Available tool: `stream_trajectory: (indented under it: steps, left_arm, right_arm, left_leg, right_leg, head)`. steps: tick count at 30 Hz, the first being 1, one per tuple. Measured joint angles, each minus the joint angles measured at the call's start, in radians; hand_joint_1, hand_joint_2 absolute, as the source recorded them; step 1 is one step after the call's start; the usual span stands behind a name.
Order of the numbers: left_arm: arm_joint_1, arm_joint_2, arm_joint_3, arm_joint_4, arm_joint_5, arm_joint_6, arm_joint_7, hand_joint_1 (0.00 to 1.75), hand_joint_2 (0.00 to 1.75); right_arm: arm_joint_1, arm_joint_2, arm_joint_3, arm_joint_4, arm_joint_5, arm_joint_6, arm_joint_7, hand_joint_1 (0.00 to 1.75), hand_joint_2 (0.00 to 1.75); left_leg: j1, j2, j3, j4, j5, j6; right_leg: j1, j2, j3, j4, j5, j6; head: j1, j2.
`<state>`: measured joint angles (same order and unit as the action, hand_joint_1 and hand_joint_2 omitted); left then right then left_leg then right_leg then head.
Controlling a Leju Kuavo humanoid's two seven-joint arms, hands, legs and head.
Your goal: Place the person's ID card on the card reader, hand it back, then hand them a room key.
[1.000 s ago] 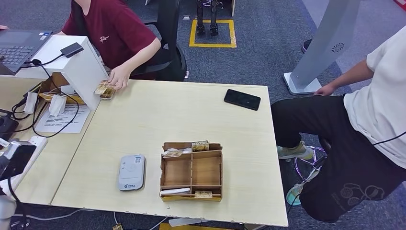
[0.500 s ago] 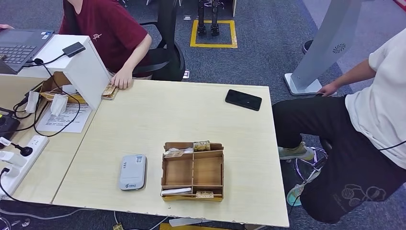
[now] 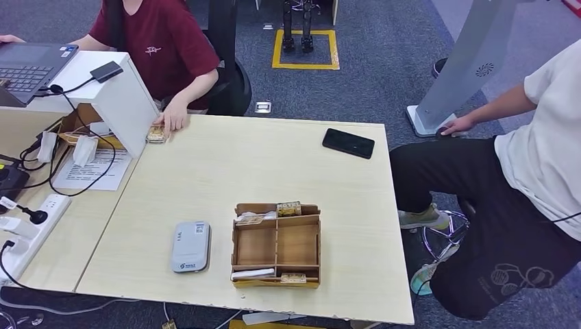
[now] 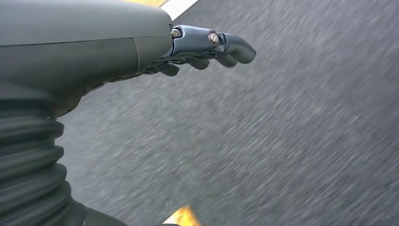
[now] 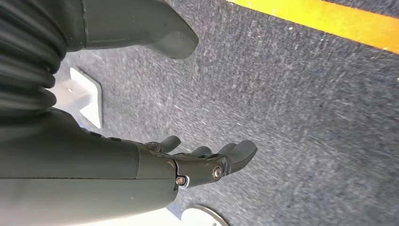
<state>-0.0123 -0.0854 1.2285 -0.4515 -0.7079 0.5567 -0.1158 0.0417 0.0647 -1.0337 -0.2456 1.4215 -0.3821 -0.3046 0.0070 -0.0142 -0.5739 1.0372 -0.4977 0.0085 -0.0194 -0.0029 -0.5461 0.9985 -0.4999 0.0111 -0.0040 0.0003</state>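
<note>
Your robot looks down on a pale wooden table (image 3: 274,164) with both arms hanging at its sides, so neither is over the work yet. In the left wrist view, the left hand (image 4: 197,47) hangs above blurred grey carpet, fingers loosely extended and holding nothing; in the right wrist view, the right hand (image 5: 207,162) is likewise slack and empty above carpet crossed by a yellow floor line (image 5: 320,21). The grey card reader (image 3: 189,246) lies flat near the table's front edge, within easy reach of the left arm, and just beside it stands a wooden compartment organizer (image 3: 276,244). It probably holds the room keys: small patterned cards (image 3: 288,208) sit in its rear slots and another (image 3: 292,277) in its front strip, though they are too small for you to confirm what they are. At the far left corner, a person in a dark red shirt (image 3: 164,41) rests a hand (image 3: 172,120) on a small patterned card (image 3: 156,133) at the table edge, likely the ID card being offered; part of it is tucked against a white stand (image 3: 120,96), and its face is unreadable. A black phone (image 3: 348,142) lies near the far right side. A second person in a white shirt (image 3: 541,137) sits to the right, cut off by the frame.
</note>
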Motion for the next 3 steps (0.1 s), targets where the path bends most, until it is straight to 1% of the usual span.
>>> stream_trajectory:
  steps: [3]
  left_arm:
    - [-0.002, -0.015, -0.011, 0.026, 0.019, -0.017, 0.011, 0.00, 1.75]
  right_arm:
    - [0.006, -0.001, 0.020, -0.010, -0.051, 0.014, 0.014, 0.00, 1.75]
  left_leg:
    - [0.001, 0.000, 0.001, 0.000, 0.000, 0.000]
  right_leg:
    - [0.001, 0.000, 0.000, 0.000, 0.000, 0.000]
  head:
    - [-0.001, 0.000]
